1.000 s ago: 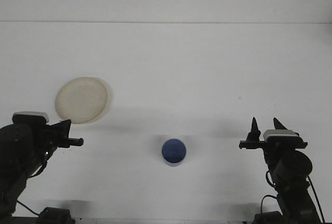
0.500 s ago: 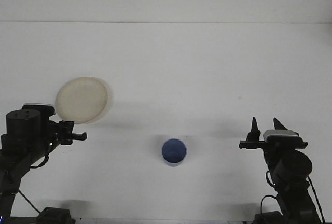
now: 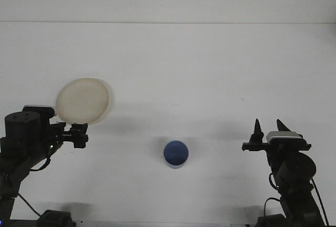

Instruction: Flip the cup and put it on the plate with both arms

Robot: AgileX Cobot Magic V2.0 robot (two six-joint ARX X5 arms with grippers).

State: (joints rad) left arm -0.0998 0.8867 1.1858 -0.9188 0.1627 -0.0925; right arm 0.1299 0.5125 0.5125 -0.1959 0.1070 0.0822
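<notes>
Table (image 3: 210,69): white surface, fills nearly the whole frame; a faint horizontal edge runs across the upper part.
Left arm (image 3: 23,137): black, lower left of frame, reaching rightward over the table.
Right arm (image 3: 291,172): black, lower right of frame, wrist upright, cable trailing toward the bottom edge.
Plate (image 3: 83,101): pale cream, round, left of centre and slightly above mid-height. Lies flat on the table. Lower edge sits just above the left arm's wrist; in this view they look close or overlapping, contact not resolvable.
Cup (image 3: 176,154): blue, lower centre of frame, standing on the table with its open mouth facing the camera, blue interior visible. Well apart from the plate, about midway between the two arms. Neither claw touches it.
Left gripper (image 3: 80,135): lower left, pointing right, just below the plate's lower right rim. Seen side-on as a dark block; finger spacing cannot be told from this view. Nothing visibly held.
Right gripper (image 3: 269,127): lower right, two dark pointed fingers aimed up the frame with a clear gap between them, spread apart. Holds nothing, well to the right of the cup.
</notes>
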